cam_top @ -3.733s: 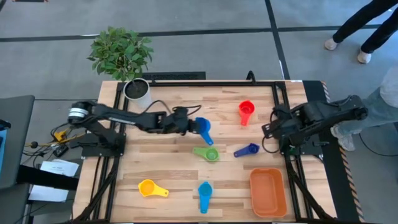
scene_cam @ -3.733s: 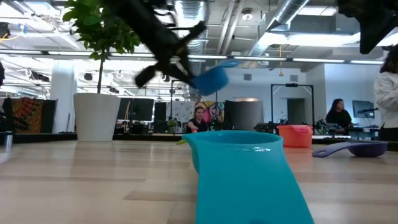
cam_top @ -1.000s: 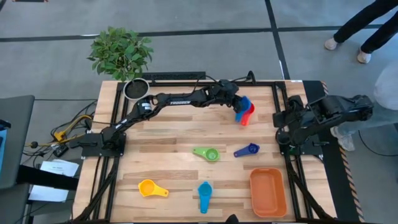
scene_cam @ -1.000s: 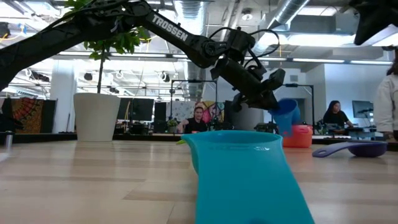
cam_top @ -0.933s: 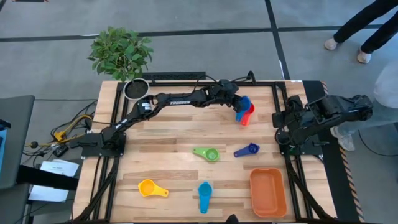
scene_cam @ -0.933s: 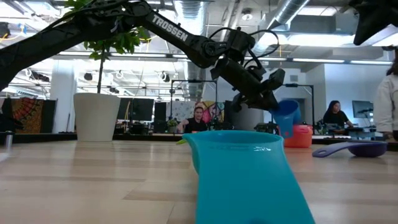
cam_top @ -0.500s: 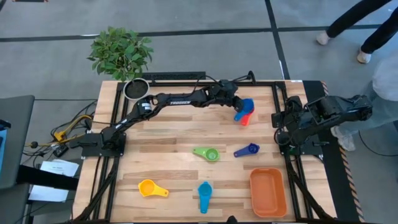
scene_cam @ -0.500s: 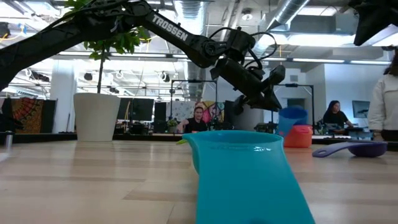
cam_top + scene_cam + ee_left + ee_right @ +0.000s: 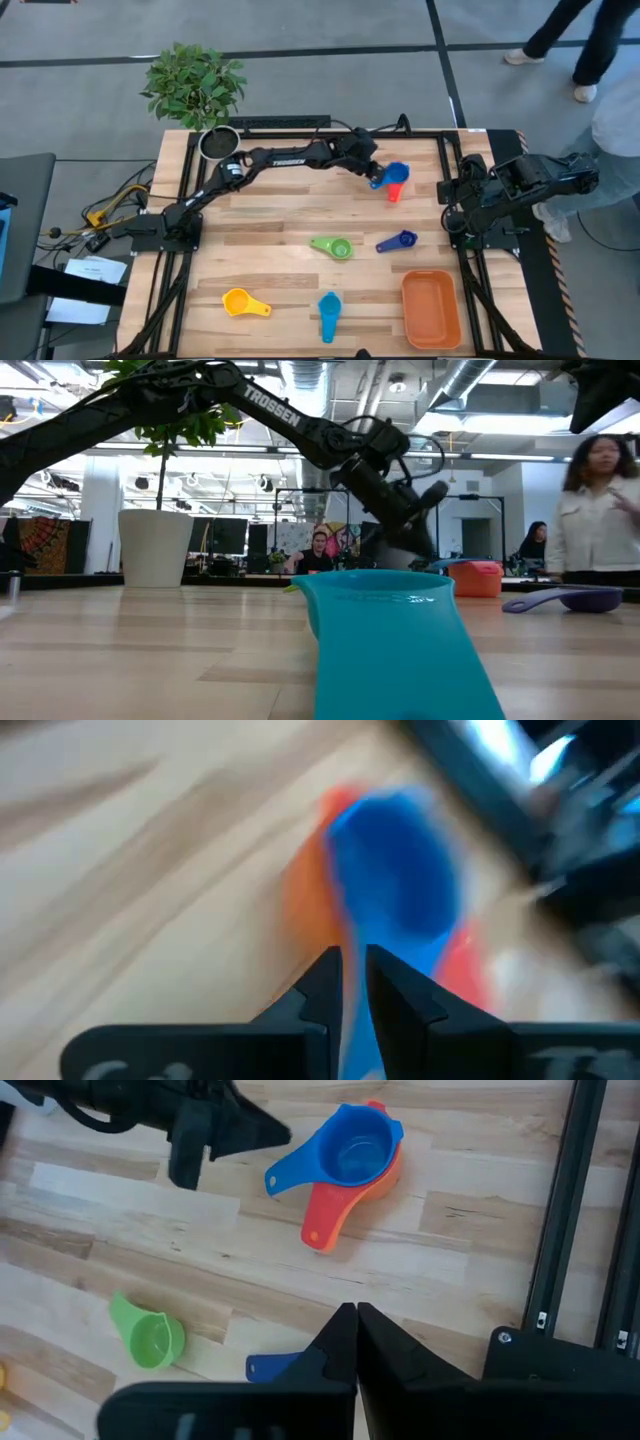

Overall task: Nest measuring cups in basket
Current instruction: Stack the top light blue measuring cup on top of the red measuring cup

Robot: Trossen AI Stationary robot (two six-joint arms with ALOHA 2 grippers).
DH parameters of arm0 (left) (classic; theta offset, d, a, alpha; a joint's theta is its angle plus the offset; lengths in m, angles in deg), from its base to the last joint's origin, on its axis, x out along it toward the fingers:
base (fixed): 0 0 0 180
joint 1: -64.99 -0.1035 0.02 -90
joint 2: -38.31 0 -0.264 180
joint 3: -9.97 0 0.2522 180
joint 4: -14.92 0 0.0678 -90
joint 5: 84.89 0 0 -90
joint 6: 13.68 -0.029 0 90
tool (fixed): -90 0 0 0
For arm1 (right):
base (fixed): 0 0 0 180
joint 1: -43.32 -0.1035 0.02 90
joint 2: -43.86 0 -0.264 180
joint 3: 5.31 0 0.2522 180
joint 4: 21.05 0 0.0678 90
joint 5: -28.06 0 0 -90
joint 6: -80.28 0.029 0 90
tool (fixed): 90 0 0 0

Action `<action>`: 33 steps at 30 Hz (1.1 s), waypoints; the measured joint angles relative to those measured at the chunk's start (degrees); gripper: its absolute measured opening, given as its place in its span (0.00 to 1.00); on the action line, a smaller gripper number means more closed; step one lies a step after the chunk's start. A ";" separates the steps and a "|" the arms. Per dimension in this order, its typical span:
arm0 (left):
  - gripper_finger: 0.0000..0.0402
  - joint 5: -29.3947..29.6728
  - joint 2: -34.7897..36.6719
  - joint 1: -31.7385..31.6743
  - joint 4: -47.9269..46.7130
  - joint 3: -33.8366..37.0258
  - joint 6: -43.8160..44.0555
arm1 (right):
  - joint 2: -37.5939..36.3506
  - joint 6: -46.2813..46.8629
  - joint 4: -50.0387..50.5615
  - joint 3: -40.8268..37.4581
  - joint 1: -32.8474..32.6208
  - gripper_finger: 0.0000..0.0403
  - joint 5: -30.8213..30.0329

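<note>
The blue measuring cup (image 9: 352, 1148) sits nested in the red cup (image 9: 330, 1208), which shows an orange rim (image 9: 388, 1176), at the table's far right (image 9: 397, 174). My left gripper (image 9: 371, 172) hovers just left of the blue cup's handle (image 9: 283, 1178), apart from it, with a narrow gap between its fingers (image 9: 353, 982). My right gripper (image 9: 352, 1328) is shut and empty at the table's right edge (image 9: 449, 212). The green cup (image 9: 333, 246), dark blue cup (image 9: 397, 241), yellow cup (image 9: 243, 302) and light blue cup (image 9: 329, 315) lie on the table. The orange basket (image 9: 431, 308) stands at the near right.
A white plant pot (image 9: 220, 145) stands at the table's far left corner. The light blue cup fills the low view's foreground (image 9: 385, 635). A person (image 9: 600, 510) stands beyond the table's right side. Bare wood lies at the table's left and middle.
My left gripper has lowered the blue cup into the red cup, let go of it, and drawn back a little toward the table's left. The blue cup now rests in the red cup with its handle pointing left. A person has walked into the low view.
</note>
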 joint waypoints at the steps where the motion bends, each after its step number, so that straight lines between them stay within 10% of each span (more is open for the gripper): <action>1: 0.07 1.15 0.10 -0.08 -1.95 0.00 -0.96 | 0.00 0.00 0.00 0.00 0.00 0.06 0.00; 33: 0.00 -1.65 1.06 6.35 -2.96 0.00 -5.16 | 0.00 -0.10 0.21 0.00 0.00 0.07 -0.65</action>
